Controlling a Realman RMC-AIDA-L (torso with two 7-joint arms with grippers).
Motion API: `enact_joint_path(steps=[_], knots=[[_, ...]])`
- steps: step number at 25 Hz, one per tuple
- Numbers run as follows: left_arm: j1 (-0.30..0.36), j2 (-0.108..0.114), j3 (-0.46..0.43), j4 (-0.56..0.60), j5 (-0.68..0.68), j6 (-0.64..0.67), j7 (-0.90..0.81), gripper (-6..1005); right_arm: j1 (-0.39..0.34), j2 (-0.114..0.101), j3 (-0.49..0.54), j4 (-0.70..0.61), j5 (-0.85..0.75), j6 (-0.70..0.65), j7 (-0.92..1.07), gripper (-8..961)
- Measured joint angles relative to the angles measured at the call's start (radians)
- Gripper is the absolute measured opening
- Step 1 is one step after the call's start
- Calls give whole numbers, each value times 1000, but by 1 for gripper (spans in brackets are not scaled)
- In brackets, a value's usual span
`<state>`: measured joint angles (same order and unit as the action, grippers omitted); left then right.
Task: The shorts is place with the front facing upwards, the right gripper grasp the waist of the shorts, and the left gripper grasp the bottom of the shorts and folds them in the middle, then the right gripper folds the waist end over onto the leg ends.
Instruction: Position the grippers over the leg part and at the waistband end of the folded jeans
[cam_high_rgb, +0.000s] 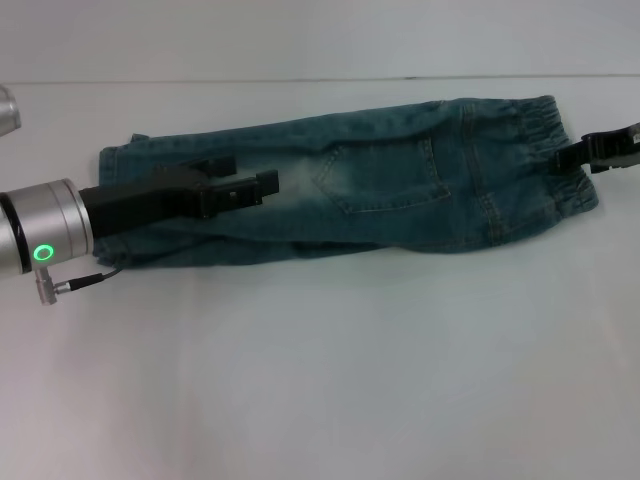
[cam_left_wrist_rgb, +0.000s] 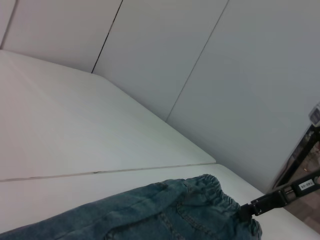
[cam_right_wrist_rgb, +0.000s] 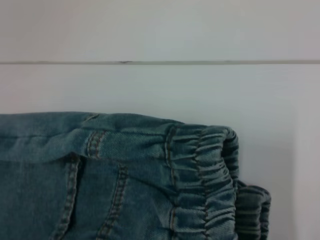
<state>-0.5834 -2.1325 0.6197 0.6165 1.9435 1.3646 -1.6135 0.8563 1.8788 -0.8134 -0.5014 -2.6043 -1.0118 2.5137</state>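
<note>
We saw the shorts (cam_high_rgb: 370, 185) lying long and flat across the upper middle of the head view, on the white table (cam_high_rgb: 320, 370). They were already folded in half the long way, with a back pocket (cam_high_rgb: 385, 175) facing up and both legs stacked together. So the first fold looked done to us.

Our right gripper (cam_high_rgb: 575, 155) was at the right edge of the frame, touching the stretchy waistband (cam_high_rgb: 545, 130). Its fingers seemed to be still closing on the waistband, but the tips were partly hidden by the cloth, so we could not be fully sure. In the right wrist view the waistband (cam_right_wrist_rgb: 210, 175) filled the lower part of the frame, bunched up and very close.

Our left gripper (cam_high_rgb: 250, 178) hung over the leg end at the left of the frame. Its fingers stood wide apart and held nothing that we could see. In the left wrist view we could see the shorts (cam_left_wrist_rgb: 165, 210) at the bottom and the right gripper (cam_left_wrist_rgb: 247, 207) at the waistband.

What was left, we thought, was the last fold: bringing the waist end over onto the leg ends.

Only a thin cable (cam_high_rgb: 85, 282) hung under the left arm. The left gripper itself sat over the spot where the waist should land, so it might be in the way.
</note>
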Motion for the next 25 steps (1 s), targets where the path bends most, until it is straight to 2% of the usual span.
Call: enact_joint_path(steps=[12,23,25], knots=[[-4,-7,0,-5,0,1,-3,903,1,27,5,15,26,34,-59,669],[-2,-6,0,-12,0,1,-5,902,2,35,8,9,30,-4,-99,614],[-1,-7,0,-12,0,0,-5,903,1,36,9,2,35,-29,-120,551]])
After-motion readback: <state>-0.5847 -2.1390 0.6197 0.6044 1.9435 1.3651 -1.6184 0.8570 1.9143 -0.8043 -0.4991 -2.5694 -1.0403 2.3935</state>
